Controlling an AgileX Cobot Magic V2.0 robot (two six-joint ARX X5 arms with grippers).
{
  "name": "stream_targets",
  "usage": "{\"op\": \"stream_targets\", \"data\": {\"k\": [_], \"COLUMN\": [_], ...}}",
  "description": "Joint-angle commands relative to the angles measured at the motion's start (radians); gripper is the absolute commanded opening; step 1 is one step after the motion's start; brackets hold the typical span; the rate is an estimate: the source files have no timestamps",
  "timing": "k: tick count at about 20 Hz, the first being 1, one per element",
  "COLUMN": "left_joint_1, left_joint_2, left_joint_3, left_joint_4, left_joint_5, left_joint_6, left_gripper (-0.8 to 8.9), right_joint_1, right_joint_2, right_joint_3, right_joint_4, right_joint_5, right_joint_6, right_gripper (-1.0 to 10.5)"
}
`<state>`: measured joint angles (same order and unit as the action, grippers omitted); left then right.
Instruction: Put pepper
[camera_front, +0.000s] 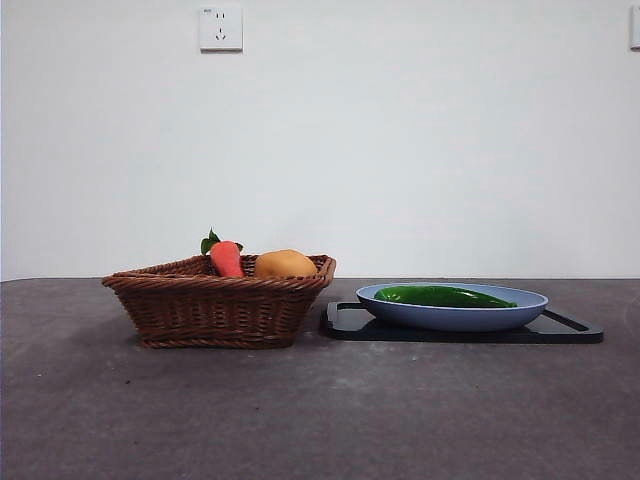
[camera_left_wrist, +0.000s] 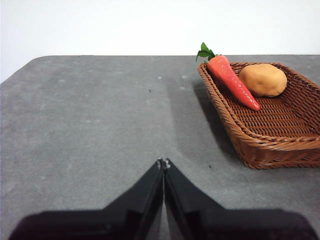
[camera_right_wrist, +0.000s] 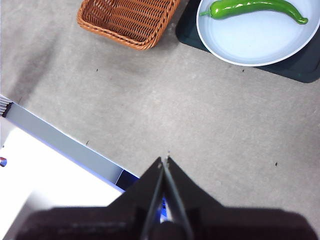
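1. The long glossy dark-green pepper (camera_front: 444, 296) lies flat in the shallow pale-blue plate (camera_front: 500, 317) on a black tray (camera_front: 570, 330); its long axis runs across the plate.
2. The brown wicker basket (camera_front: 215, 310) stands just beside the tray, holding an orange-red carrot (camera_front: 226, 259) and a rounded yellow-orange fruit (camera_front: 285, 264).
3. The right gripper (camera_right_wrist: 165, 159), jaws pressed together and empty, sees the pepper ahead, well apart; it looks the nearer arm.
4. The left gripper (camera_left_wrist: 163, 162), likewise closed on nothing, faces the basket.

pepper (camera_front: 444, 296) on blue plate (camera_front: 520, 313) | carrot (camera_front: 226, 259) in basket (camera_front: 215, 310)
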<state>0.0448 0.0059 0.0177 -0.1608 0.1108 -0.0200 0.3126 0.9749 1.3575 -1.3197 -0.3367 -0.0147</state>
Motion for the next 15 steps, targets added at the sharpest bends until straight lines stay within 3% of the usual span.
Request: {"op": "stream_targets", "data": {"k": [1, 8, 9, 12, 15], "left_joint_1": [0.002, 0.002, 0.003, 0.003, 0.002], "left_joint_2": [-0.004, -0.004, -0.004, -0.004, -0.004], "left_joint_3": [-0.010, -0.010, -0.010, -0.010, -0.010], "left_joint_4": [0.011, 0.011, 0.011, 0.011, 0.011], "left_joint_5": [-0.002, -0.002, -0.002, -0.002, -0.002], "left_joint_6": [-0.006, -0.006, -0.006, -0.006, -0.006], "left_gripper": [0.08, 0.08, 0.08, 0.08, 0.08], "right_joint_1": [0.002, 0.003, 0.001, -0.054, -0.106], "right_joint_2": [0.008, 0.008, 0.005, -0.073, -0.209], "right_joint_3": [0.016, 0.016, 0.016, 0.003, -0.103], "right_joint_4": [0.007, 0.007, 0.018, 0.196, 0.477], "right_joint_5": [0.002, 0.002, 0.008, 0.014, 0.014], "right_joint_6": [0.006, 0.005, -0.029, -0.056, -0.003], "right_gripper": [0.0, 0.0, 0.0, 0.0, 0.0]}}
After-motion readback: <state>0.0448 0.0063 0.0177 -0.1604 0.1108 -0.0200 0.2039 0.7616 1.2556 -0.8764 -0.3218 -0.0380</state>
